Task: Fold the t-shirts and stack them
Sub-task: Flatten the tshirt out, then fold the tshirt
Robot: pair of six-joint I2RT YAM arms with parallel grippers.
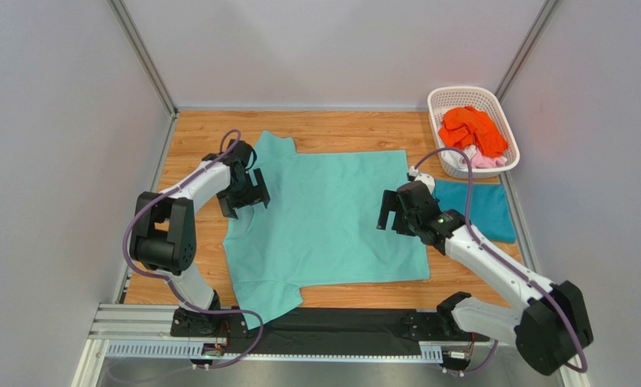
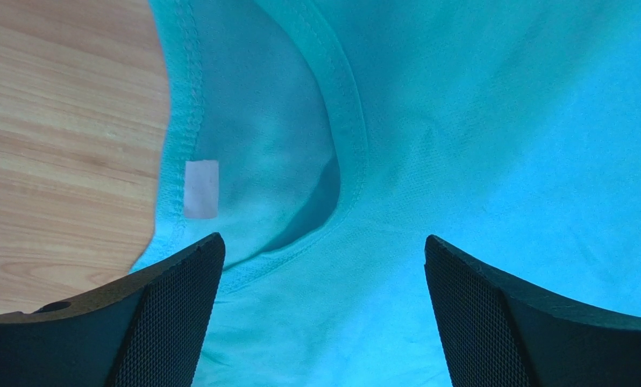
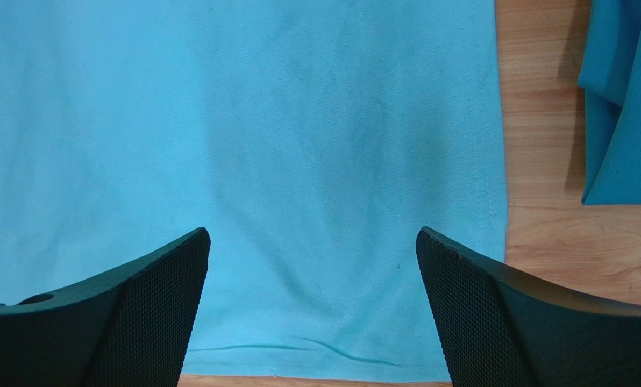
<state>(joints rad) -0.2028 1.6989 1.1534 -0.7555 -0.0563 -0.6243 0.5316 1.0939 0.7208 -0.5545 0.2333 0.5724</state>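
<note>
My mint tee [image 1: 324, 218] lies flat on the tabletop [image 1: 194, 129], length running side to side, collar [image 2: 336, 153] under my left claw [image 1: 247, 205], hem [image 3: 493, 161] under my right claw [image 1: 394, 220], both spread empty above it.

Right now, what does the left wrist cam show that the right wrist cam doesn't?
Left wrist only: the collar of the mint green t-shirt, with a white label inside the neck.
Right wrist only: the shirt's stitched hem and, across a strip of bare wood, the darker teal t-shirt.
Both: the mint cloth lying flat on the wooden table, seen between the fingers of an open gripper that holds nothing, the left gripper in one view and the right gripper in the other.
</note>
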